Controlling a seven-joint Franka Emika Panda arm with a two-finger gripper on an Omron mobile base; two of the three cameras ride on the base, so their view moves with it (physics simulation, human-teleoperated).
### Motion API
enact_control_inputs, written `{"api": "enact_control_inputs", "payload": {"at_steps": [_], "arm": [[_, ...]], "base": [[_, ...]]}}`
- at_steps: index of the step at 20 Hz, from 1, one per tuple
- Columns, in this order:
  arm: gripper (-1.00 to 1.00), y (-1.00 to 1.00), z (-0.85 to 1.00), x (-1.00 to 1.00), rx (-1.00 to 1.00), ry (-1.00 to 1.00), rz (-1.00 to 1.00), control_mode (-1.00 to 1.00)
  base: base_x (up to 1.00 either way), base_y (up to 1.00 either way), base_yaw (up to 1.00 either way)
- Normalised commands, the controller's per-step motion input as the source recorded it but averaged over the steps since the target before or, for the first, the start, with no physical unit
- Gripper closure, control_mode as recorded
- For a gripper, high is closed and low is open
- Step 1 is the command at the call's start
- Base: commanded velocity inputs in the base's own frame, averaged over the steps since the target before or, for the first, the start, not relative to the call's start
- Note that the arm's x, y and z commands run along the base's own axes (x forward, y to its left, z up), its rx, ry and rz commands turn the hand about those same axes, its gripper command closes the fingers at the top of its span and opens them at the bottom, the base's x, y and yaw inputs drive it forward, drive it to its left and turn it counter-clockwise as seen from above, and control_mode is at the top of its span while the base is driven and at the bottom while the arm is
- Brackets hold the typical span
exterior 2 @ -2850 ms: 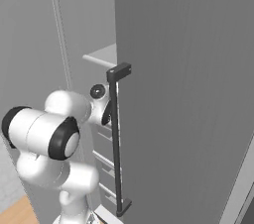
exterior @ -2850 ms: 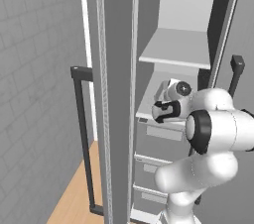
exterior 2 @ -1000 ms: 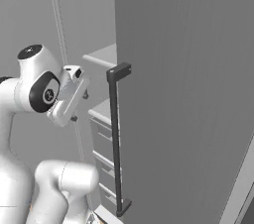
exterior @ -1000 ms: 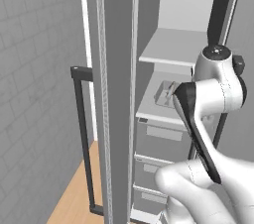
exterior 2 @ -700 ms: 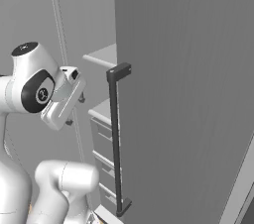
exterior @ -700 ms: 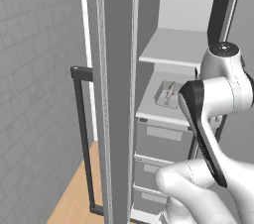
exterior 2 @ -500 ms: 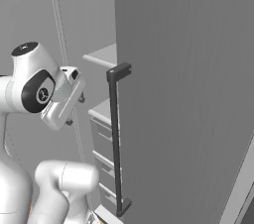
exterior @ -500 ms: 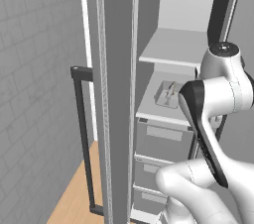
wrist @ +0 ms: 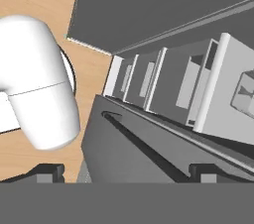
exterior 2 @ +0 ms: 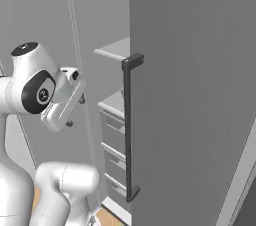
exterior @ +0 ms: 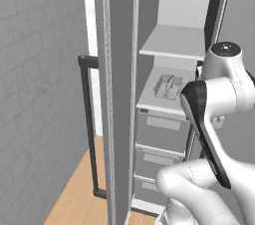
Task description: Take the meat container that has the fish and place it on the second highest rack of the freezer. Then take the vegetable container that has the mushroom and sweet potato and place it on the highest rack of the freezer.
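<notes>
Meat container [exterior: 168, 87]: a pale tray sitting on the second highest rack [exterior: 149, 104], the lower shelf board with grey drawer fronts [exterior: 160, 132] right under it; it also shows at the right edge of the hand view.
Contents: a small pale piece, most likely the fish [exterior: 172, 83], nearly the tray's colour and too small to make out well.
Highest rack [exterior: 174, 49]: bare as far as the left base view shows; the mushroom and sweet potato container is not on it, so the second half of the task looks undone.
Freezer [exterior: 122, 94]: door open, its long dark bar handle [exterior 2: 128, 130] seen in the right base view.
Gripper [wrist: 126, 172]: fingers spread wide and holding nothing, pointing down past the drawers toward the wooden floor [wrist: 34, 0].
Risk, door: the arm is folded close to the open door and cabinet edge; a wide swing could clip either one.
Risk, tray: it sits near the shelf's front, so a knock could push it askew or off.
</notes>
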Motion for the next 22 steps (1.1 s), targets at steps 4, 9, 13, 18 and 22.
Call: {"api": "enact_control_inputs", "payload": {"at_steps": [4, 9, 13, 18, 22], "arm": [[-1.00, 0.00, 0.00, 0.00, 0.00, 0.00, 0.00, 1.00], [-1.00, 0.00, 0.00, 0.00, 0.00, 0.00, 0.00, 1.00], [-1.00, 0.00, 0.00, 0.00, 0.00, 0.00, 0.00, 1.00], [-1.00, 0.00, 0.00, 0.00, 0.00, 0.00, 0.00, 1.00], [-1.00, 0.00, 0.00, 0.00, 0.00, 0.00, 0.00, 1.00]], "base": [[-0.80, -0.03, -0.29], [-0.38, -0.43, -0.61], [0.00, -0.92, -0.56], [0.14, -1.00, -0.39], [0.33, -1.00, -0.30]]}}
